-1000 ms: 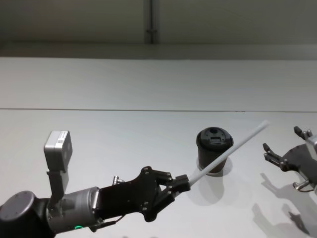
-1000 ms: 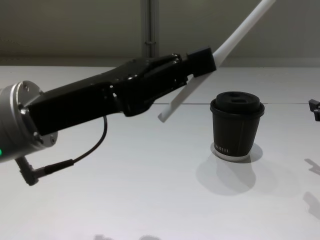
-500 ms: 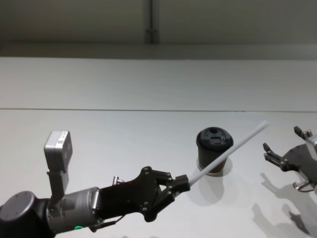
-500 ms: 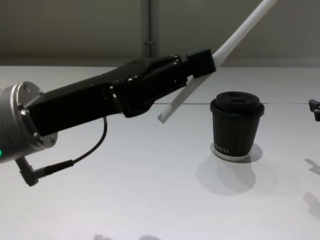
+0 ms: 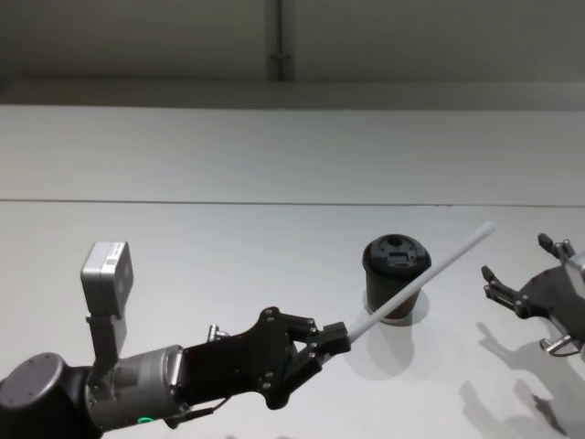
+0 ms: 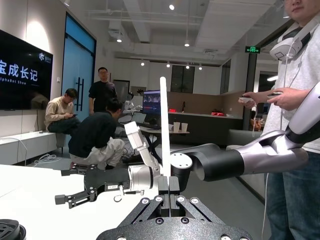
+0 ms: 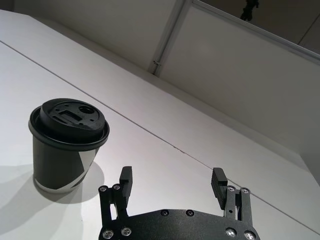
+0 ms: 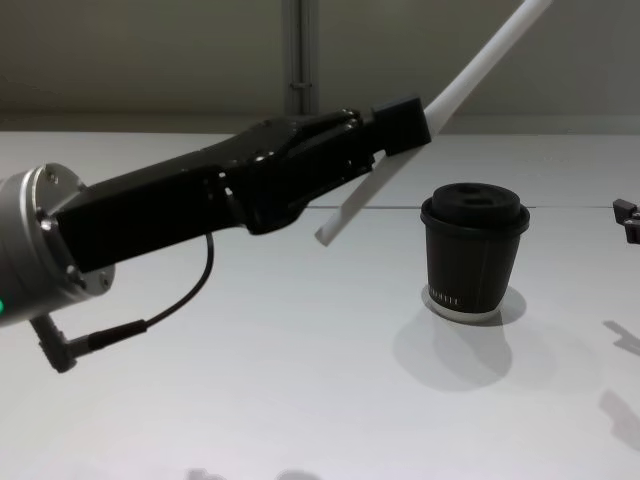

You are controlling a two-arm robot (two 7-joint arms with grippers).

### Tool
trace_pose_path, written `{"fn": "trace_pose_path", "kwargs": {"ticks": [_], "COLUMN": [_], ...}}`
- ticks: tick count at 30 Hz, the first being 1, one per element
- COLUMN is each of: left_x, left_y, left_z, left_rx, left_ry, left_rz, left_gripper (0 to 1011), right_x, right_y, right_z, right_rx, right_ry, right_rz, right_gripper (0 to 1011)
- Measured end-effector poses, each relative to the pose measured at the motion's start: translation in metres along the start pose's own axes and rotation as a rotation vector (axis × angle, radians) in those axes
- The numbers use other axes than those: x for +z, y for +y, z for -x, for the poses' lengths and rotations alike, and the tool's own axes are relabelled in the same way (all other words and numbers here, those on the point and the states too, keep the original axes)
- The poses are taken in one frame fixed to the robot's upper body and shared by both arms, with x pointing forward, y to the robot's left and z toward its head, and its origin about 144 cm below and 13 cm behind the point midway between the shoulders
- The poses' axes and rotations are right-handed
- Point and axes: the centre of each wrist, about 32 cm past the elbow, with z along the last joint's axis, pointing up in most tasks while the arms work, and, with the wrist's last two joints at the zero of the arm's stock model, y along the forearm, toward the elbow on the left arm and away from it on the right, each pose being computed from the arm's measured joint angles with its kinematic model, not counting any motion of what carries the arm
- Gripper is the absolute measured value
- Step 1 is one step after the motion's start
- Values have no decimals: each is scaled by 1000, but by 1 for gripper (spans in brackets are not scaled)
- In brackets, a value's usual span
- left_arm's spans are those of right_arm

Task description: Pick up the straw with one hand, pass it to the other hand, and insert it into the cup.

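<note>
My left gripper (image 5: pixel 338 337) (image 8: pixel 400 125) (image 6: pixel 165 187) is shut on the lower part of the white straw (image 5: pixel 430 274) (image 8: pixel 480 60) (image 6: pixel 163 125) and holds it in the air. The straw slants up and to the right, crossing in front of the cup's body in the head view. The black lidded cup (image 5: pixel 393 256) (image 8: pixel 472 255) (image 7: pixel 65 145) stands upright on the table. My right gripper (image 5: pixel 515 258) (image 7: pixel 172 174) hovers open to the right of the cup, a little beyond the straw's upper tip, with nothing between its fingers. One of its fingertips (image 8: pixel 625 210) pokes in at the chest view's right edge.
A thin dark seam (image 5: pixel 183 202) runs across the white table behind the cup. The table's far edge meets a grey wall (image 5: pixel 274 91). My left arm's cable (image 8: pixel 180 300) hangs below the forearm. Open tabletop lies in front of and left of the cup.
The right gripper has shifted slightly left, toward the straw's tip. The left gripper and the straw have held still.
</note>
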Motion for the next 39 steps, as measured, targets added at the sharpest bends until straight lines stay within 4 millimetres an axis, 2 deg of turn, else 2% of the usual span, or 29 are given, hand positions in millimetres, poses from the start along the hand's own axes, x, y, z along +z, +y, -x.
{"fn": "trace_pose_path", "kwargs": {"ticks": [10,21,34,39], "left_x": [0,0,0,0], "left_y": [0,0,0,0], "left_z": [0,0,0,0], "left_rx": [1,1,1,1], "left_ry": [1,1,1,1], "left_rz": [0,0,0,0], "left_gripper": [0,0,0,0], "right_x": [1,3,4,4], "right_y": [-17,-37,-35,-33], "right_z": [-8,-24,-27,-26], "right_rx": [136,319,512,564], "right_ry": [32,166,381,413], "right_rz": [-70,-165,-269,-293], "right_gripper": [1001,1001,1001,1001]}}
